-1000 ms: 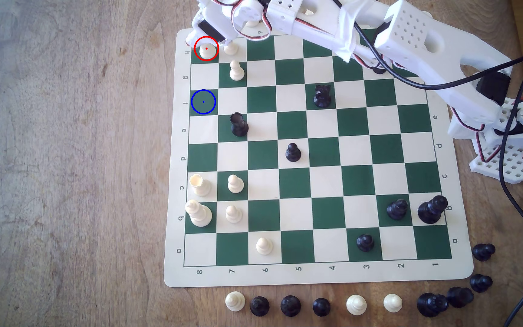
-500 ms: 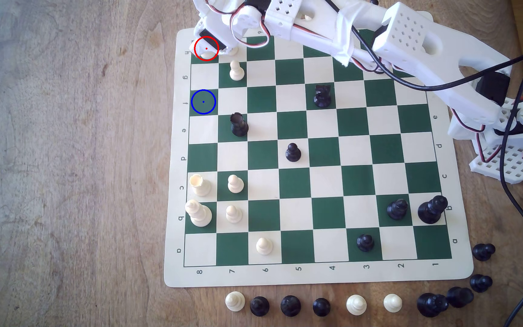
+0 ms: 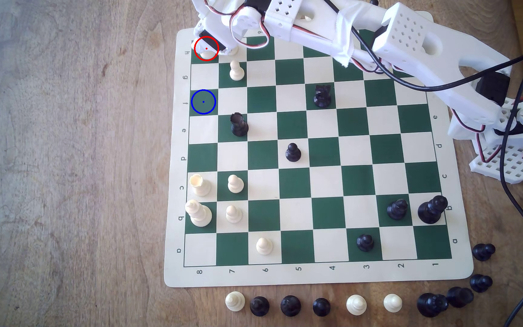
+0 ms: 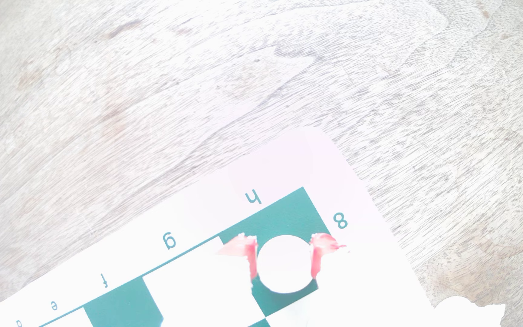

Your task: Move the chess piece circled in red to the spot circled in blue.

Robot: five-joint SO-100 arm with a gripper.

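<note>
The cream rook point(image 3: 206, 56) stands on the red-ringed corner square, with just its base edge peeking out from under the white gripper point(image 3: 207, 47) in the exterior view. In the wrist view the rook point(image 4: 285, 264) is a washed-out white disc on the green h8 square. The gripper point(image 4: 284, 242) straddles it, and the red-padded fingers point(image 4: 251, 257) press against both of its sides. The rook still rests on the board. The blue-ringed green square point(image 3: 203, 101) lies bare two squares nearer along the same edge column.
A cream pawn point(image 3: 232, 50) sits right beside the gripper, and another point(image 3: 236, 70) is on the square diagonal to the rook. A black rook point(image 3: 239, 124) stands close to the blue ring. The second cream rook point(image 3: 199, 185) is farther down that column. Captured pieces point(image 3: 290, 305) line the table's front.
The gripper came down over the ringed rook and covered most of it. In the last half second it barely moved, with slightly more of the rook's base showing.
</note>
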